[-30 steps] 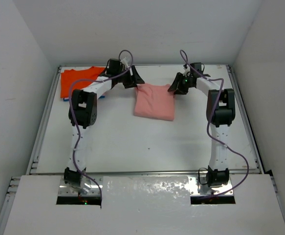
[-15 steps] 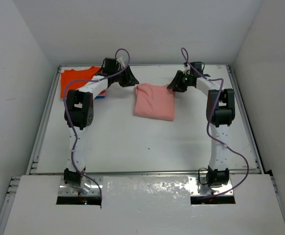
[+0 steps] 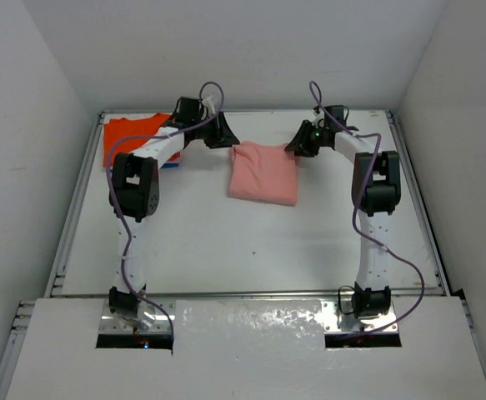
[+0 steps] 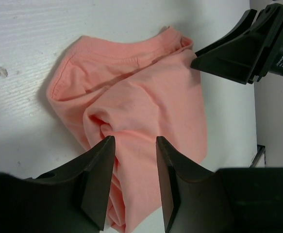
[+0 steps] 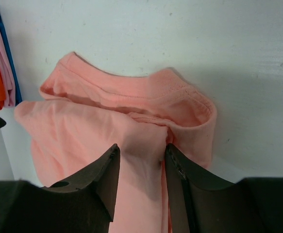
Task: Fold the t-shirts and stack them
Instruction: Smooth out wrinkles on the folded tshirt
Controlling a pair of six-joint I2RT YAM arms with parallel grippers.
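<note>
The salmon-pink t-shirt (image 3: 263,173) lies folded at the back middle of the table (image 3: 226,242). My left gripper (image 3: 220,132) hovers at its far left corner, jaws open, with pink cloth (image 4: 146,92) under and between the fingers (image 4: 101,165). My right gripper (image 3: 301,143) is at the far right corner, jaws open astride a raised fold by the collar (image 5: 180,94). The orange t-shirt (image 3: 130,137) lies folded at the back left, a blue edge (image 3: 172,164) showing beside it. In the right wrist view that stack shows as orange, pink and blue edges (image 5: 5,53).
White walls close in the table on three sides, with metal rails (image 3: 72,217) along its left and right edges. The right gripper's black body (image 4: 248,43) shows in the left wrist view, close across the shirt.
My left gripper has drawn back a little up and to the left, off the shirt's far left corner. The right gripper and the pink shirt have barely moved.
</note>
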